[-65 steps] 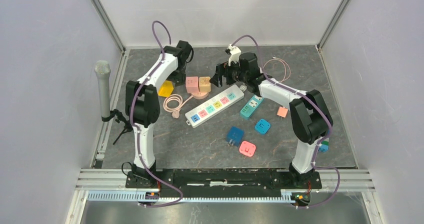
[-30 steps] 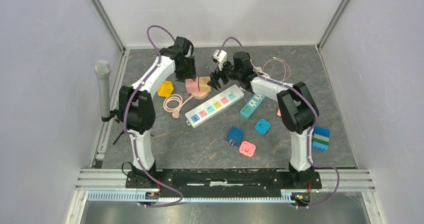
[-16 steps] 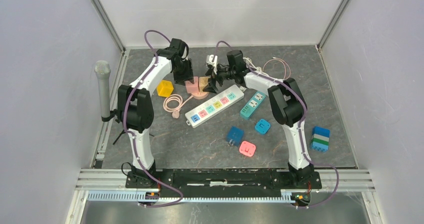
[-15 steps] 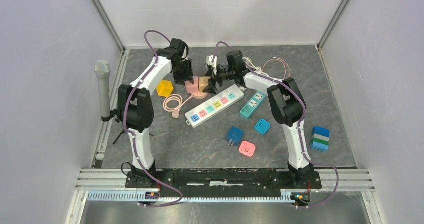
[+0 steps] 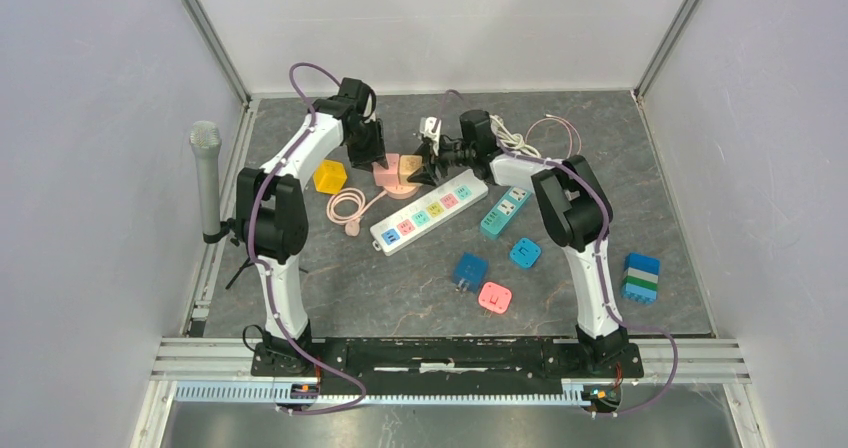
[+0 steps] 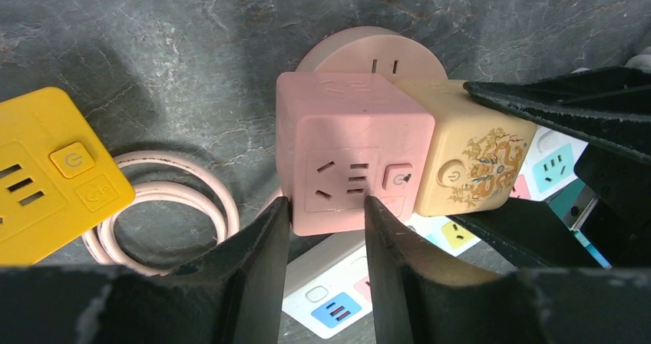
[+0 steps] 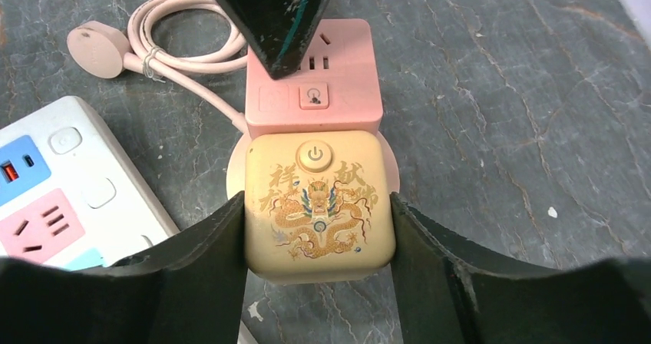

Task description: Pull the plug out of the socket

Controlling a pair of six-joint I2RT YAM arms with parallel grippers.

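A pink cube socket (image 6: pixel 349 163) stands on a round pink base (image 6: pixel 368 48), with the beige dragon-printed plug (image 7: pixel 318 206) pressed against its side. My right gripper (image 7: pixel 318 200) straddles the beige plug (image 5: pixel 408 166), and its fingers touch both side faces. My left gripper (image 6: pixel 324 206) comes from the other side. Its jaws stand narrowly apart with nothing between them, and the tips sit over the top near edge of the pink socket (image 5: pixel 384 168). In the right wrist view one left finger (image 7: pixel 276 14) meets the pink socket (image 7: pixel 311 90).
A white power strip (image 5: pixel 430 211) lies just in front of the cubes, and the pink cable coil (image 5: pixel 347 206) and a yellow cube (image 5: pixel 331 177) to their left. Teal strip (image 5: pixel 504 211), blue adaptors (image 5: pixel 469 271), pink adaptor (image 5: pixel 494 297), toy bricks (image 5: pixel 641 277) and a microphone (image 5: pixel 205 173) lie around.
Both arms have swung in toward the joined cubes. The right jaws have closed from wide open onto the beige plug. The left jaws have narrowed over the pink socket.
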